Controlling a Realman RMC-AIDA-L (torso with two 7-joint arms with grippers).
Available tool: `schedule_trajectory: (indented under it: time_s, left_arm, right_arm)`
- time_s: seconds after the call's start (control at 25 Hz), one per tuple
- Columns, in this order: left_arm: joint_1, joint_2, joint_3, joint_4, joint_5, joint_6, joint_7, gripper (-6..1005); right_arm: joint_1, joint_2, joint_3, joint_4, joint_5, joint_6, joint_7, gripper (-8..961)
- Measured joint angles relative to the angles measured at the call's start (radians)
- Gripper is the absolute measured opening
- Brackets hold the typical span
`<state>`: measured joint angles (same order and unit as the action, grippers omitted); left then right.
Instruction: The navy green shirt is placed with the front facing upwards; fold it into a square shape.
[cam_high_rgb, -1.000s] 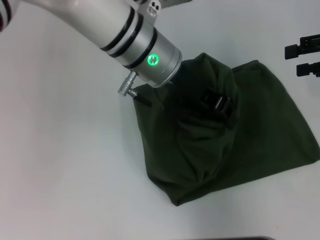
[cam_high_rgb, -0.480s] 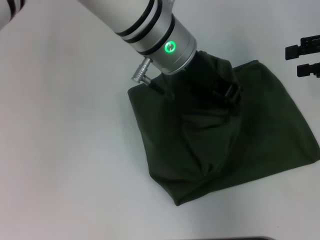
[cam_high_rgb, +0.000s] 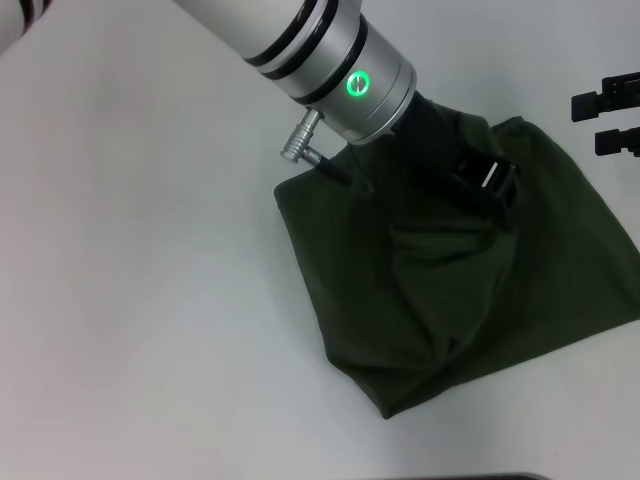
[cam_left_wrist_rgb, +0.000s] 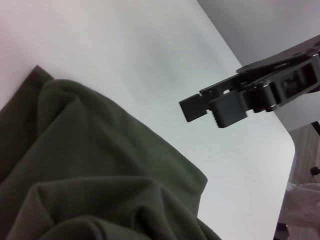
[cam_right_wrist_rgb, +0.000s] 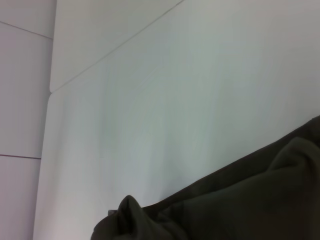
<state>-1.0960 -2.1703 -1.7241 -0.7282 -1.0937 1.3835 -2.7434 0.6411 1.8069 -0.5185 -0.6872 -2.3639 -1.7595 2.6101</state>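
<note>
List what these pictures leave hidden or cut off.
- Left gripper: head view, its fingertips are buried in the shirt, so its grip is unclear.
- Right gripper: head view, cut off by the frame edge.
- Shirt's lettering and label: not visible in any view, only plain folded cloth.
- Shirt's full outline: both wrist views crop it.

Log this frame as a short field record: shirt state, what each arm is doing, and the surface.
shirt: the navy green shirt lies bunched and partly folded, plain side up, no lettering visible
left gripper: left gripper is down in the raised cloth near the shirt's far edge; grip not readable
right gripper: right gripper is off the shirt at the right edge, fingers apart
surface: white table
</note>
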Motion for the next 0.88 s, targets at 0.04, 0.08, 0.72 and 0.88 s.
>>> schedule_trajectory:
  time_s: [0.04,0.08,0.72,0.88]
  left_arm:
    - [0.001,0.0,0.0,0.005,0.0,-0.002,0.002,110]
    - [0.004,0.0,0.0,0.012,0.0,-0.007,0.006,114]
    - [0.038,0.014,-0.015,-0.009,0.017,0.027,0.03,462]
    - [0.093,0.047,-0.074,-0.063,0.074,0.128,0.034,548]
  right_arm:
    - [-0.001,0.0,0.0,0.0,0.0,0.0,0.0,756]
    - [-0.002,0.0,0.0,0.0,0.0,0.0,-0.001,755]
    - [-0.005,0.0,0.0,0.0,0.0,0.001,-0.001,746]
    - [-0.001,0.0,-0.011,0.0,0.0,-0.01,-0.001,744]
